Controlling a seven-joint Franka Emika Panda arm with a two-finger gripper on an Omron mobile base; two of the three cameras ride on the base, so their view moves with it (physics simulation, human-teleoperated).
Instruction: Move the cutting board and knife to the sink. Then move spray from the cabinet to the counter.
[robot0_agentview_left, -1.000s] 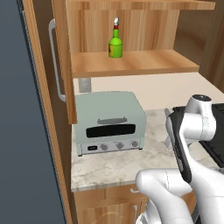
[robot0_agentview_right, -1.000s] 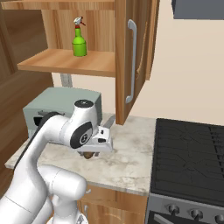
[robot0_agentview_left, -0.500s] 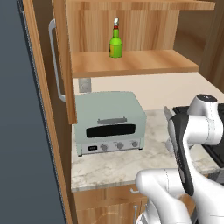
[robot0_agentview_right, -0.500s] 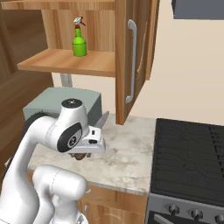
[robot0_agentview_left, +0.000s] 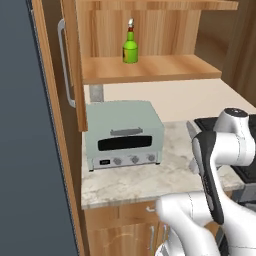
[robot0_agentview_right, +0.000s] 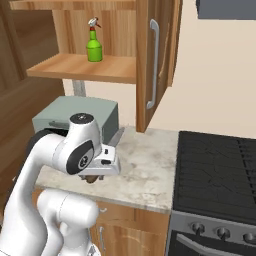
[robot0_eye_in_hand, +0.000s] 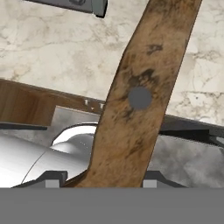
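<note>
Knife in the claw, above the counter

The knife (robot0_eye_in_hand: 140, 96) runs up between the claw's (robot0_eye_in_hand: 98, 177) part-closed fingers — held by its wooden handle over the marbled counter (robot0_agentview_right: 150, 170); the spray (robot0_agentview_left: 130, 47) stands on the cabinet (robot0_agentview_left: 150, 70) shelf.

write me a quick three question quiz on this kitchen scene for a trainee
1. True or false: the small green spray bottle stands on a shelf of the open light-brown wooden cabinet.
2. What is clamped in the gripper? A) a small knife with a brown wooden handle B) a yellow sponge C) a white cup
3. Fill in: the pale green toaster oven sits on the marbled stone ___.
Key: 1 true; 2 A; 3 counter.
</note>
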